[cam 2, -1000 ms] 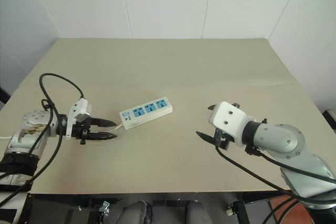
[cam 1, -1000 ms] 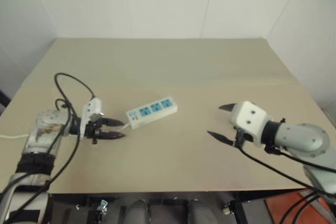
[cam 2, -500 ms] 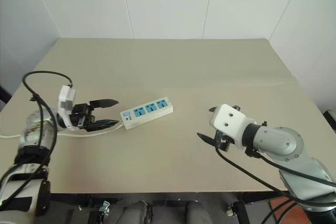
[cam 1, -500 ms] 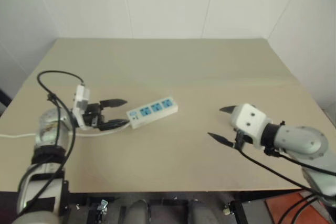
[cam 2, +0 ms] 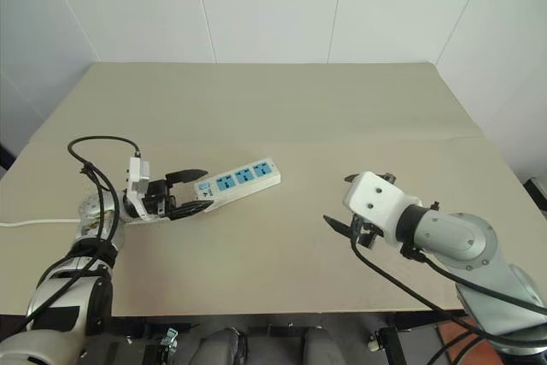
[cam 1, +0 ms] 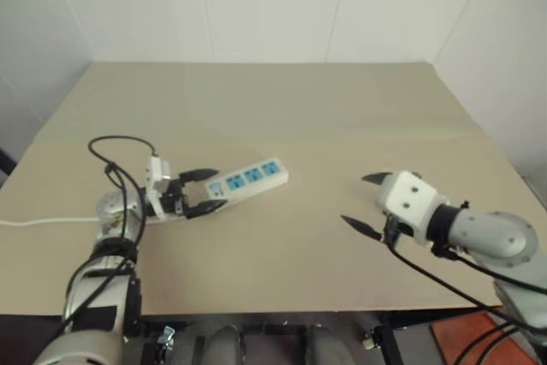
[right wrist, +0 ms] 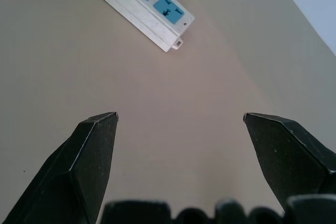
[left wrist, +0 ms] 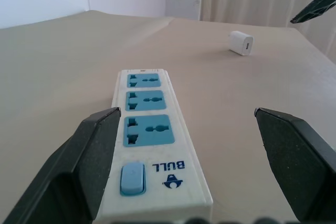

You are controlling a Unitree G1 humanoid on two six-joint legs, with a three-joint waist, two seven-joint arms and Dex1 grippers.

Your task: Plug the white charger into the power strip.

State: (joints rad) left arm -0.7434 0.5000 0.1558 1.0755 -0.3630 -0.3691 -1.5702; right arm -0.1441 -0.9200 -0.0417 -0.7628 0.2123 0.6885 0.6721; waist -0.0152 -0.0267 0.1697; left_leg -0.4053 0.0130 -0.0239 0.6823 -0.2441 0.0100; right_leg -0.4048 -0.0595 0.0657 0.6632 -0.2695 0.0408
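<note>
The power strip (cam 1: 249, 179), a white bar with three blue sockets, lies slanted on the beige table left of centre. My left gripper (cam 1: 208, 191) is open and level, its black fingers (left wrist: 84, 161) standing either side of the strip's switch end (left wrist: 131, 178) without closing on it. The white charger (left wrist: 241, 43) lies loose on the table beyond the strip's far end in the left wrist view. My right gripper (cam 1: 357, 200) hovers open over the right side of the table, nothing between its fingers (right wrist: 92, 153). It looks toward the strip's far end (right wrist: 149, 3).
The strip's thin white cord (cam 1: 38, 222) trails off to the table's left edge. A black cable loop (cam 1: 115, 150) rises from my left wrist. White walls close the back and right of the table (cam 1: 282, 108). A faint crease (cam 1: 410, 136) crosses the tabletop.
My left gripper has opened wider and swung right and forward until its fingers straddle the strip's switch end. The right gripper has stayed where it was.
</note>
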